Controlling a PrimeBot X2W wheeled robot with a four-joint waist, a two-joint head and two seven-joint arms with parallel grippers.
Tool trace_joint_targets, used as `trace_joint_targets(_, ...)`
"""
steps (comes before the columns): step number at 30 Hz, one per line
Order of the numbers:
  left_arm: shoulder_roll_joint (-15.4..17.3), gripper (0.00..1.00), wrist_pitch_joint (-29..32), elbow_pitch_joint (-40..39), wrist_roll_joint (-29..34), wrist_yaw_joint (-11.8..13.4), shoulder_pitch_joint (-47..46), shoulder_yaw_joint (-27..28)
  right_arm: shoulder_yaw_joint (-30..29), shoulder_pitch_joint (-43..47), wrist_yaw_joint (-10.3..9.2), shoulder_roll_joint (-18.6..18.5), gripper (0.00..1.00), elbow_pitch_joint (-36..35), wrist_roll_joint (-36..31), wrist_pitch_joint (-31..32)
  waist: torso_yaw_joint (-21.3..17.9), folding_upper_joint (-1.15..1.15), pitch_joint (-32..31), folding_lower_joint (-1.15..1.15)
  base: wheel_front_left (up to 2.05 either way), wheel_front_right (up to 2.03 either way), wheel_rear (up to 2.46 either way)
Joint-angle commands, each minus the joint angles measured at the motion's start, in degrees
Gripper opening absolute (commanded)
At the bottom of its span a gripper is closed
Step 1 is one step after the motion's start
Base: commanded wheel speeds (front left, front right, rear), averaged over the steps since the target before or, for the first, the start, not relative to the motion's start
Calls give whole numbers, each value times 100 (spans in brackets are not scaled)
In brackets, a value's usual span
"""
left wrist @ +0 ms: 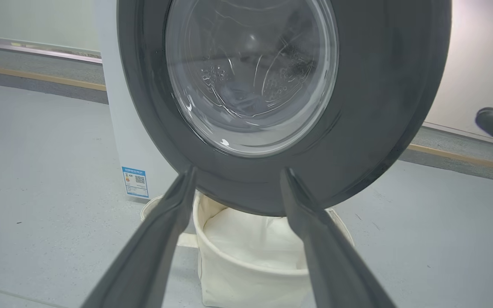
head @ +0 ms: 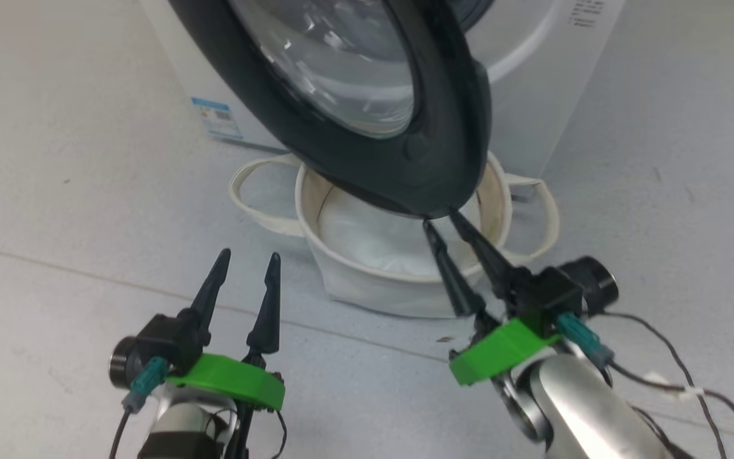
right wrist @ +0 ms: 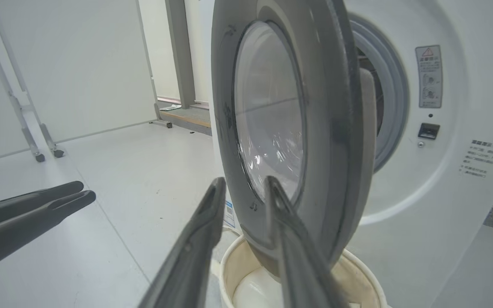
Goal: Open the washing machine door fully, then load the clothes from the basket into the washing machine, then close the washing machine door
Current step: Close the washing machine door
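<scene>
The washing machine door point(head: 450, 121) hangs part-swung over the basket point(head: 373, 294), which holds a white liner point(head: 367, 237) — I judge closing is in hand. Above the basket my right gripper point(head: 438, 217), narrowly parted and empty, sits at the door's lower rim; the left gripper point(head: 249, 256) hovers spread, empty, off the basket's left. Next: a steady push shut.

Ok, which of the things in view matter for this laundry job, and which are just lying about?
Job: washing machine door, washing machine, basket.
Lying about: white liner sheet in the basket, blue label sticker, wheeled metal frame.
</scene>
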Motion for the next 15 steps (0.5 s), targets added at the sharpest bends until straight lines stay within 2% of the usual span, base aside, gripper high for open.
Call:
trace_joint_targets(1,36,100,-69,-150,-36,-4,-231,149,120,-323,1,12,0,20,58,-26,169,0,170,0,0,0,0)
trace_joint_targets(6,36,100,-69,-145,-124,-2,-336,46,-44,-781,1,-41,0,534,-34,-26,370,0,373,0,0,0,0)
trace_joint_targets(15,36,100,-69,-186,-356,58,-465,-193,-875,-1221,1,-42,0,1279,-287,-26,806,0,614,0,0,0,0)
